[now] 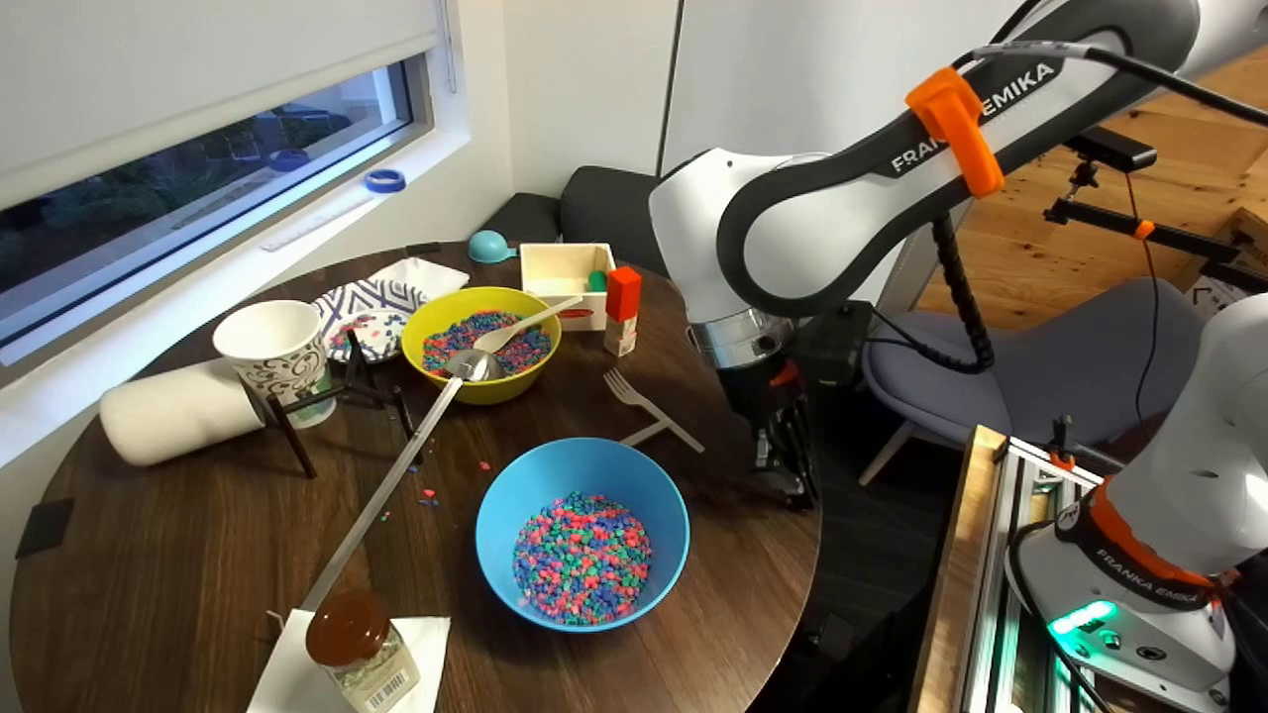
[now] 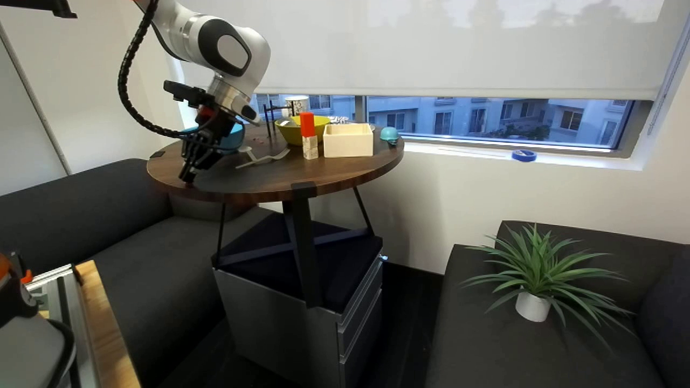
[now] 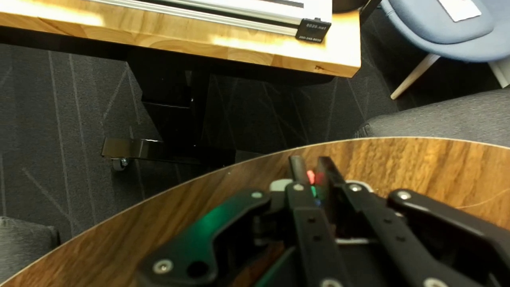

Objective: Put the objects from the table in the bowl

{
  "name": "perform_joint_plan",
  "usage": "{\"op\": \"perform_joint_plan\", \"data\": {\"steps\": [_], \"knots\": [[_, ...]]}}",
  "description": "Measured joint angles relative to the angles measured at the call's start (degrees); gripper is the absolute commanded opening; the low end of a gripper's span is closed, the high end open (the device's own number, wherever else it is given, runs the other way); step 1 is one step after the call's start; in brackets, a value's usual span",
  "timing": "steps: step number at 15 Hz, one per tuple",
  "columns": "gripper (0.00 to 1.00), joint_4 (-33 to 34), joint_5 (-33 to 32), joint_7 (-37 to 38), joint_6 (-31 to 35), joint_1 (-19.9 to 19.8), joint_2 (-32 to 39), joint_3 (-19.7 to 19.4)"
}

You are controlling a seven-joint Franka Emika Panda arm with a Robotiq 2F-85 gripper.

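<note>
the end effector (image 3: 310,162) stands near the edge of the tabletop (image 1: 728,594), gap narrow, coloured bits (image 3: 310,176) showing in it, pinched or not i cannot tell; the blue bowl (image 1: 584,465), the likely target, lies inward from it

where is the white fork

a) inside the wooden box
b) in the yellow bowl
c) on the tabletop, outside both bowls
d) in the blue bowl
C, since in an exterior view the white fork lies on the dark wooden tabletop, outside the blue bowl and the yellow bowl.
</note>
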Motion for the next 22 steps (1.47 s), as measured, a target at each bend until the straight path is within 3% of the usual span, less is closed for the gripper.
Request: {"op": "perform_joint_plan", "data": {"steps": [2, 17, 22], "knots": [[0.0, 0.07, -0.7, 0.58, 0.02, 0.01, 0.0, 0.0], [0.0, 2.13, -1.77, 0.66, 3.49, 1.34, -3.76, 1.37], [0.0, 0.82, -6.9, 0.74, 4.36, 3.18, -6.91, 3.31]]}}
